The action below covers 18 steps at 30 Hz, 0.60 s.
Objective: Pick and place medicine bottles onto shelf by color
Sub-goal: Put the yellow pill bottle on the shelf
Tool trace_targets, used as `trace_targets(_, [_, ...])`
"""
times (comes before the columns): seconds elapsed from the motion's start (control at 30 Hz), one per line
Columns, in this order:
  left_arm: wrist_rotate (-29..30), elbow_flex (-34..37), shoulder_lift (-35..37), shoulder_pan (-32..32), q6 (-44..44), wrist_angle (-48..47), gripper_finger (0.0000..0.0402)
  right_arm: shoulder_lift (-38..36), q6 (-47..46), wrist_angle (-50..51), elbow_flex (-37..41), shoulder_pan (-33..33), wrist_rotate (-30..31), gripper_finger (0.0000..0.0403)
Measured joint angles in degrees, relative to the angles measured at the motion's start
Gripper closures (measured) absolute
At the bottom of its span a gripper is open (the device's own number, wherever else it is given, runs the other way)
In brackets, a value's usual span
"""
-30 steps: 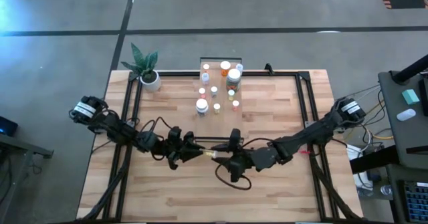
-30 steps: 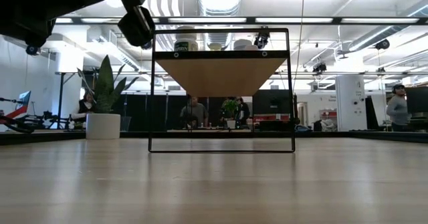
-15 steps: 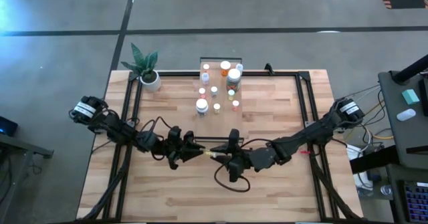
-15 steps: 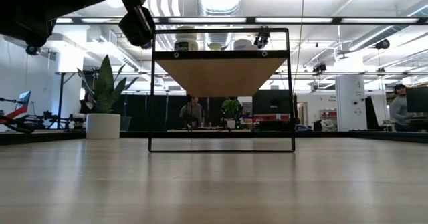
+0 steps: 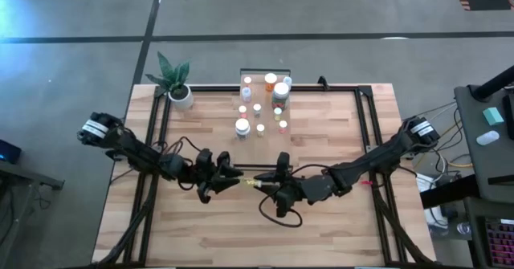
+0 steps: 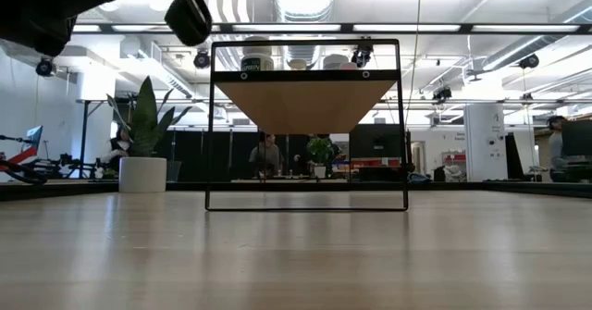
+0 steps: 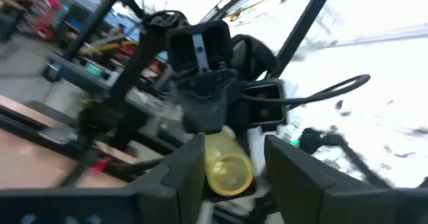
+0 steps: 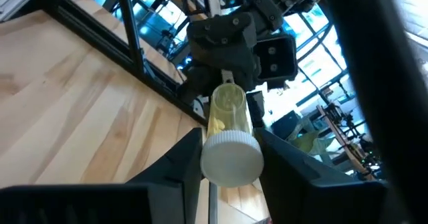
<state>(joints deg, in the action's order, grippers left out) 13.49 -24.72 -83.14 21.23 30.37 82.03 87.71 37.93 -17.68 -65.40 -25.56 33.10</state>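
No label on the bottles can be read. Mid-bench, the right tool (image 5: 263,186) is clamped on the white-capped end of a clear yellowish bottle (image 8: 229,127) held level in the air. The left tool (image 5: 234,178) is just starting to let go, its fingers (image 7: 182,164) still around the bottle's base. The other bottles (image 5: 242,127) stand on the shelf (image 6: 306,104) at the far edge.

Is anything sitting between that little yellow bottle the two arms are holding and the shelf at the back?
No. Nothing stands on the table between the yellow bottle, held by the right gripper mid-table, and the shelf at the far edge.
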Motion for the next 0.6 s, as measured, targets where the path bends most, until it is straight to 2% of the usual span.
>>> trace_targets(0.27, [-0.1, 0.1, 15.7, -3.5, -10.2, -22.9, 0.0228, -3.7, -2.3, 3.2, 0.0, 0.0, 2.4, 0.0286])
trace_targets(0.6, [0.2, 0.6, 37.8, -6.6, -19.1, -48.6, 0.0226, -11.4, -11.5, 12.9, 0.0, 3.3, 6.5, 0.0286])
